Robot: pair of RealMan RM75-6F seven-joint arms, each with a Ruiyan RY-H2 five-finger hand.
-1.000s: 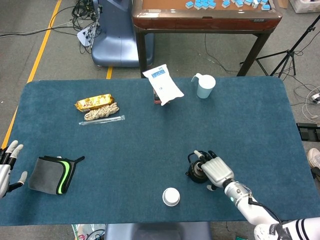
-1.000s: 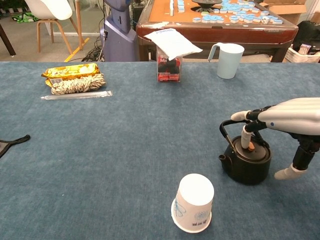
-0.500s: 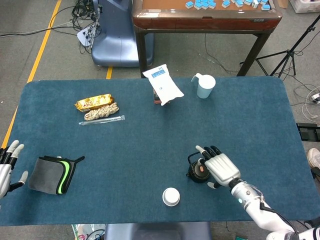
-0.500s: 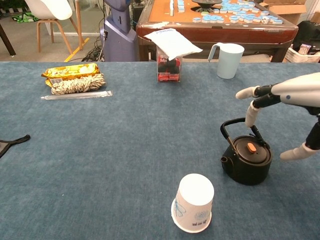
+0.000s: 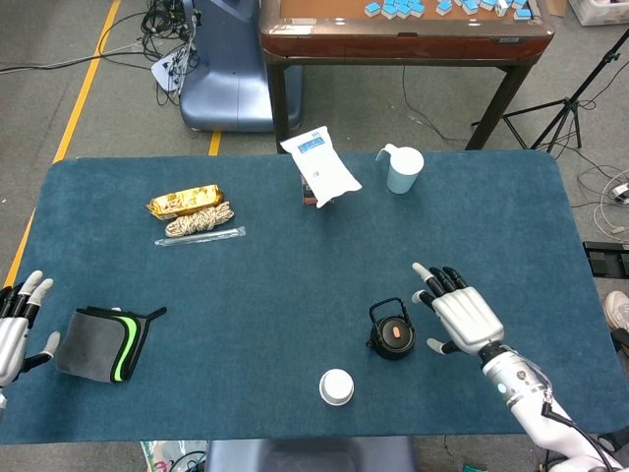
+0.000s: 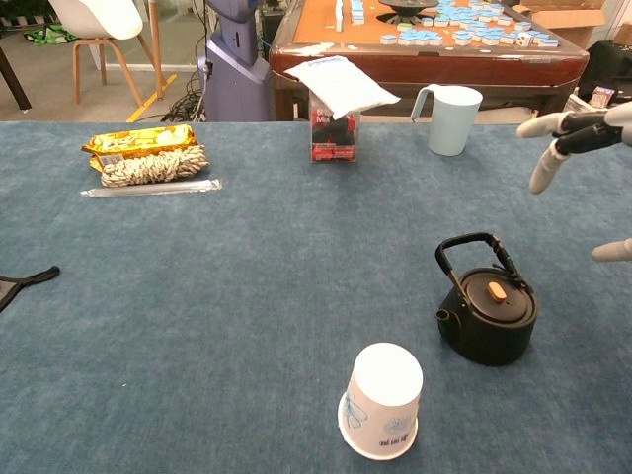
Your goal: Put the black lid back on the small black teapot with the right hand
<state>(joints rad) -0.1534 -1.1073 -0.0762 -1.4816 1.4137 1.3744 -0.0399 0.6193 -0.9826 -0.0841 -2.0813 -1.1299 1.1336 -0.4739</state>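
Note:
The small black teapot (image 5: 391,332) (image 6: 487,316) stands on the blue table with its black lid (image 6: 496,294) seated on top; the lid's orange knob shows. The hoop handle stands up at the pot's far side. My right hand (image 5: 460,314) (image 6: 581,138) hovers to the right of the pot and above it, fingers spread, holding nothing and touching nothing. At the table's left edge my left hand (image 5: 18,323) is open with fingers apart; only the head view shows it.
An upturned white paper cup (image 5: 336,386) (image 6: 384,400) stands in front of the teapot. A pale mug (image 5: 403,169), a white packet on a red box (image 5: 321,167), a gold snack bar with rope (image 5: 190,209) and a grey pouch (image 5: 101,342) lie further off.
My right hand moved off the lid, which already sat on the teapot, and has lifted up and away to the right with its fingers spread. The left hand barely moved.

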